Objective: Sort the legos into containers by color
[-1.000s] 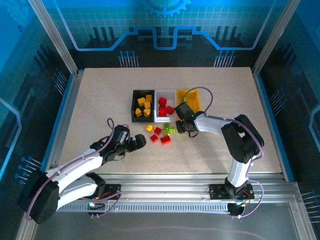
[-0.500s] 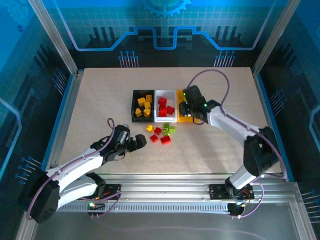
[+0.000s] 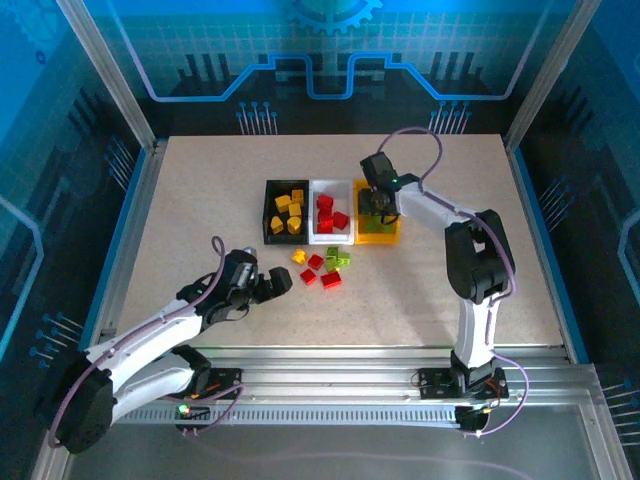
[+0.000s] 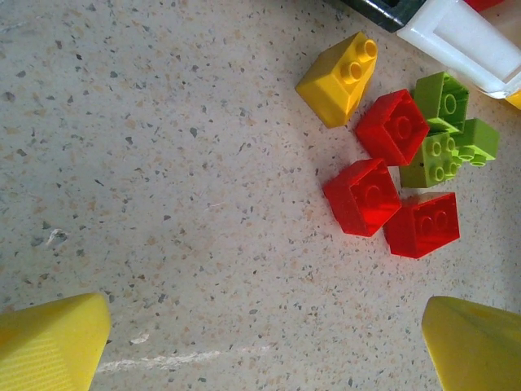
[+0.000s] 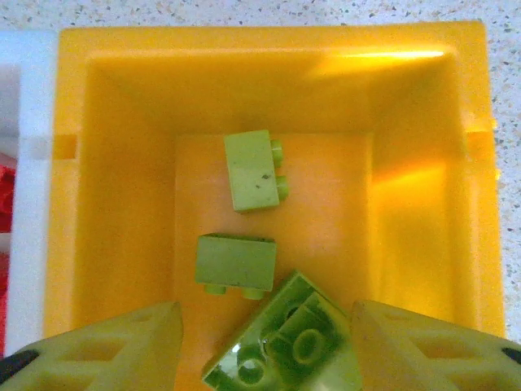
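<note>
Speckled tabletop (image 4: 163,163), left hand (image 4: 264,346) agape; right hand (image 5: 269,354) seemingly pinching studded lime brick (image 5: 286,338) above yellow bin (image 5: 122,204).

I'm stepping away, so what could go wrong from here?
The green lego sits tilted between the right gripper's jaws over the yellow bin; it could cling to one instead of dropping. The loose red legos touch green ones, so the left gripper may nudge or grab two.
</note>
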